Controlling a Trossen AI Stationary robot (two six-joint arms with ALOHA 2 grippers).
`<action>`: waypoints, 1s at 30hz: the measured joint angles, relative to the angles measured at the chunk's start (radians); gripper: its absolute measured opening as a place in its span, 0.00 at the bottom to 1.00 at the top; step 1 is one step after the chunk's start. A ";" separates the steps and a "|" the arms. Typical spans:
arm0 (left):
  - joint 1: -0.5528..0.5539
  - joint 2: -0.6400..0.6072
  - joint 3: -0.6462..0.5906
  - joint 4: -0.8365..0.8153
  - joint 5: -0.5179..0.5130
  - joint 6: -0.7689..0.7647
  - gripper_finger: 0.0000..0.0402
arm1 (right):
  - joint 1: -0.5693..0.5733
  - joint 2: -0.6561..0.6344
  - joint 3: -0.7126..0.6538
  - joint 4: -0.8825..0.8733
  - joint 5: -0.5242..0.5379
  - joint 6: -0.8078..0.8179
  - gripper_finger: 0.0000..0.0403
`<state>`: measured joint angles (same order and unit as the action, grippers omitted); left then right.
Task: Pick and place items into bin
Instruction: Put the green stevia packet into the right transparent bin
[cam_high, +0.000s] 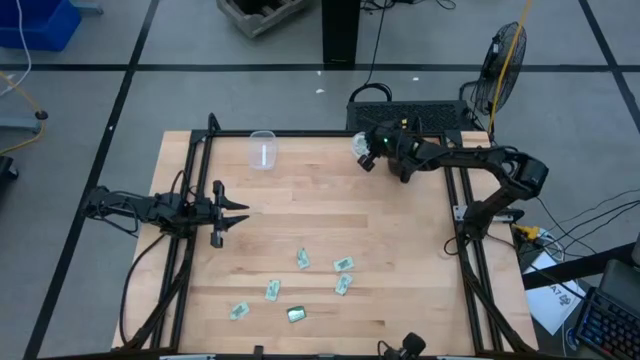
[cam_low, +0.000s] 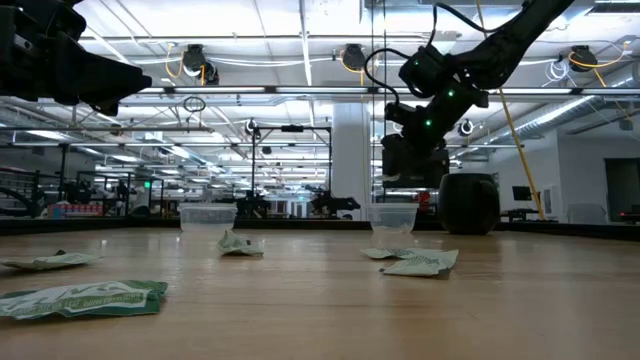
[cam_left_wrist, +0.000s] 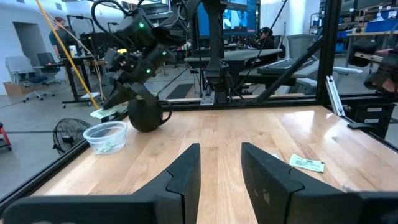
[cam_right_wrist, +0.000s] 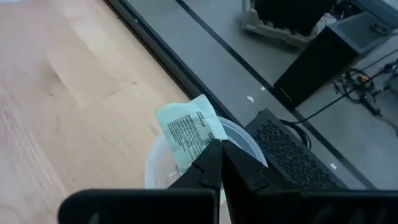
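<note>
Fingers of the right gripper (cam_right_wrist: 219, 163) are pinched shut on one corner of a pale mint-green packet (cam_right_wrist: 188, 132), which stands up from the tips with its long axis pointing away from the wrist, directly above the mouth of a small clear bin (cam_right_wrist: 245, 138). That bin sits at the table's (cam_high: 400, 215) far edge towards its right corner, and the packet hangs over the rim rather than inside, so by my reading the coming move is simply a release, with perhaps a slight dip first. In the left wrist view the same bin (cam_left_wrist: 106, 137) seems to already hold something pale at its bottom, though what it is I cannot tell. A second clear bin (cam_high: 262, 149) stands at the far edge nearer the left corner and looks empty. The left gripper (cam_high: 238, 213) waits near the left edge, its fingers partly apart and holding nothing. Six loose packets (cam_high: 300, 285), one darker green, lie scattered towards the near edge, nearer the left arm than the right.
</note>
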<state>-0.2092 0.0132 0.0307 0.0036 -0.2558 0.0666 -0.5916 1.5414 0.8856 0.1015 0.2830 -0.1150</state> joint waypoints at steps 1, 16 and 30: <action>0.000 0.000 0.000 0.000 0.000 0.000 0.30 | -0.004 0.000 0.000 0.000 0.000 0.004 0.00; 0.000 0.000 0.000 0.000 0.000 0.000 0.30 | -0.051 0.000 0.000 0.011 -0.078 0.051 0.00; 0.000 0.000 0.000 0.000 0.000 0.000 0.30 | -0.051 0.021 0.001 0.018 -0.048 0.050 0.05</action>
<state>-0.2092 0.0129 0.0308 0.0036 -0.2558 0.0667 -0.6422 1.5621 0.8864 0.1199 0.2346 -0.0649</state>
